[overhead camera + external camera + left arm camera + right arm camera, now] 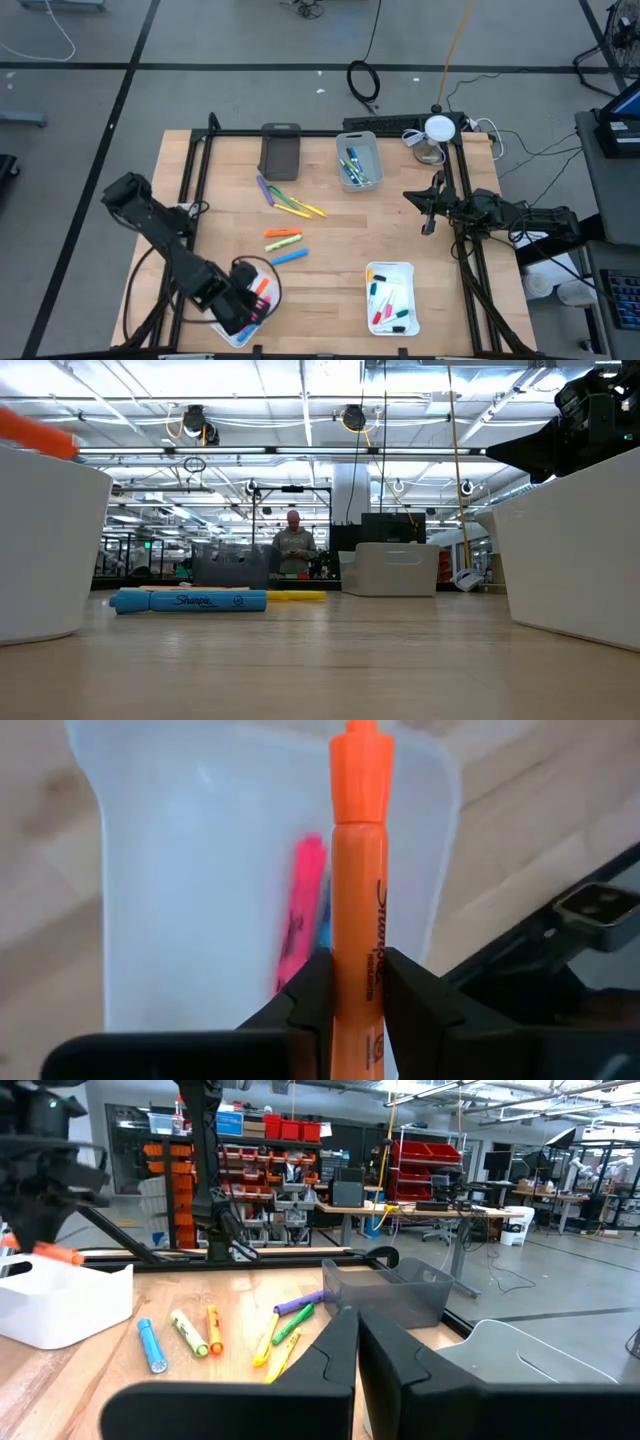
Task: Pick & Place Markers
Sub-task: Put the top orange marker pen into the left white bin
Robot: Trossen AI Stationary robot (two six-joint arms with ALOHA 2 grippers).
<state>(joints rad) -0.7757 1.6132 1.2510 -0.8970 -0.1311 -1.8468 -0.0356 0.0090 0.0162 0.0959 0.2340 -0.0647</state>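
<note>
My left gripper [360, 995] hovers at the table's near left over a white tray [160, 870] and is shut on a chunky orange marker [360, 870]. The same marker [262, 289] shows in the high view, and in the low view it [35, 430] hangs above the tray's rim. A pink marker [300, 910] lies inside that tray. Purple [265, 188], yellow and green [298, 208], orange [283, 234] and blue [289, 257] markers lie flat mid-table. My right gripper [357, 1350] waits, shut, near the right edge [430, 215]. My left gripper pinches the orange marker's barrel [360, 970] between its two fingers, toward the end away from the cap. The fingers lie across the marker. It is lifted clear above the white tray, roughly level, with its capped end [360, 760] pointing away from the wrist.
A dark grey bin [281, 150] and a lighter bin holding markers [359, 160] stand at the far side. A second white tray with thin markers [390, 298] sits near right. A black frame rail [590, 910] runs close beside the left tray. A person stands far behind the table [293, 545].
</note>
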